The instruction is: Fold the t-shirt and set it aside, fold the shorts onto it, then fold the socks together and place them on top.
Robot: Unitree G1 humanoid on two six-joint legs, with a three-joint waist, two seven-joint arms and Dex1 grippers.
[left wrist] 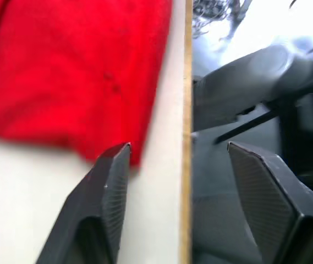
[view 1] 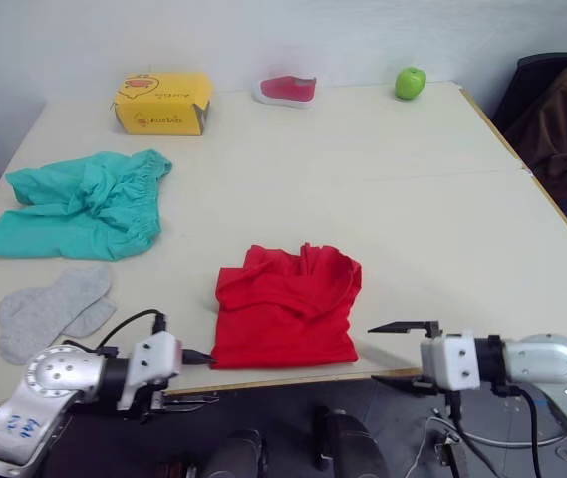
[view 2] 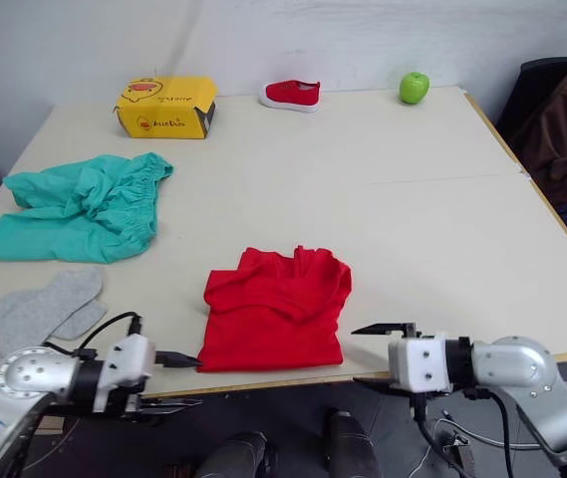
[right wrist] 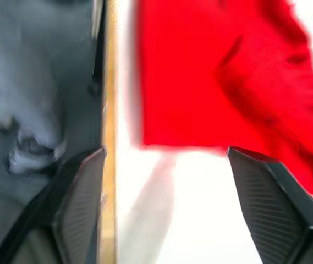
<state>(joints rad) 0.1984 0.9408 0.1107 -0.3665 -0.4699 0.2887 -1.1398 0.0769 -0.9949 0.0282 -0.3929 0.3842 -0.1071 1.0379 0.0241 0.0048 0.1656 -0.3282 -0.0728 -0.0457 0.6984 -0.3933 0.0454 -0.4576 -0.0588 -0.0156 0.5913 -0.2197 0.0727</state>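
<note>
The red t-shirt (view 1: 285,309) lies folded into a rough square near the table's front edge. At the left, the teal shorts (view 1: 79,204) are spread out and rumpled, and the grey socks (view 1: 52,307) lie overlapping in front of them. My left gripper (view 1: 195,378) is open at the t-shirt's front left corner, one finger over the tabletop and the other below the edge. My right gripper (view 1: 395,354) is open just right of the t-shirt, straddling the table edge the same way. In the wrist views, the left gripper (left wrist: 178,147) and right gripper (right wrist: 166,153) hold nothing.
On the cream table (view 1: 383,199), a yellow box (view 1: 163,103), a small red shoe (view 1: 286,90) and a green apple (view 1: 410,82) line the far edge. A dark chair with a brown jacket (view 1: 562,110) stands past the right side.
</note>
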